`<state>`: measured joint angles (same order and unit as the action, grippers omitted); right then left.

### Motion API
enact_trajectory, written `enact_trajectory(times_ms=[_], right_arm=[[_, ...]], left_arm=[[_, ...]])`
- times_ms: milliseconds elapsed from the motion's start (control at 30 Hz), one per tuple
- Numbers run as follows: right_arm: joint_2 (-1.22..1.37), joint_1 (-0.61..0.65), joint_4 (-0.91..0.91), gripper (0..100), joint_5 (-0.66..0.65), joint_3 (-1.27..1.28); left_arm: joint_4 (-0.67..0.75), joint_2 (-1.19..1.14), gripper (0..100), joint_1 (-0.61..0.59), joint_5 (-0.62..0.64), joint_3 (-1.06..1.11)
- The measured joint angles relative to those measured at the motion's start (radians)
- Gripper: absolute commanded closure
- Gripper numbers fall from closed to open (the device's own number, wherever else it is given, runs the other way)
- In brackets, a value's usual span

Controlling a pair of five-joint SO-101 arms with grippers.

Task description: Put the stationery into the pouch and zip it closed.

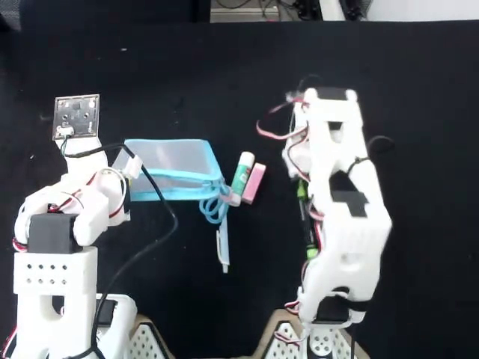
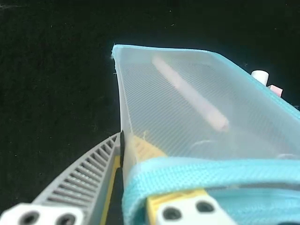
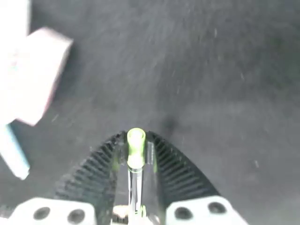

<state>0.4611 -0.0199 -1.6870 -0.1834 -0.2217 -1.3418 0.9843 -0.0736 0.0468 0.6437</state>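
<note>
The translucent pouch (image 1: 168, 168) with blue trim lies left of centre. My left gripper (image 2: 123, 140) is shut on its edge at the end nearest the arm (image 1: 129, 173), and a pale stick (image 2: 190, 93) shows inside the pouch (image 2: 187, 117). A glue stick (image 1: 242, 176) and a pink eraser (image 1: 255, 183) lie just right of the pouch. A white pen (image 1: 223, 250) rests below its blue loop (image 1: 213, 208). My right gripper (image 3: 136, 140) is shut on a green pen (image 3: 135, 147), which sits under the right arm (image 1: 302, 193). The eraser (image 3: 40, 75) is close to the left of it.
A black cloth (image 1: 419, 90) covers the table. A square metal plate (image 1: 76, 117) sits at the back left on the left arm. Black cables (image 1: 150, 224) trail from the left arm across the cloth in front of the pouch.
</note>
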Motion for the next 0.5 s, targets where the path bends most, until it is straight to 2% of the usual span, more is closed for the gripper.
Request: enact_trajectory(times_ms=[267, 500], right_arm=[[-0.539, 0.077, -0.034, 98.8, 0.000, 0.169], [-1.112, 0.242, 0.083, 98.8, 0.000, 0.476]], left_arm=[[0.000, 0.000, 97, 0.000, 0.000, 0.000], [0.000, 0.000, 97, 0.000, 0.000, 0.000]])
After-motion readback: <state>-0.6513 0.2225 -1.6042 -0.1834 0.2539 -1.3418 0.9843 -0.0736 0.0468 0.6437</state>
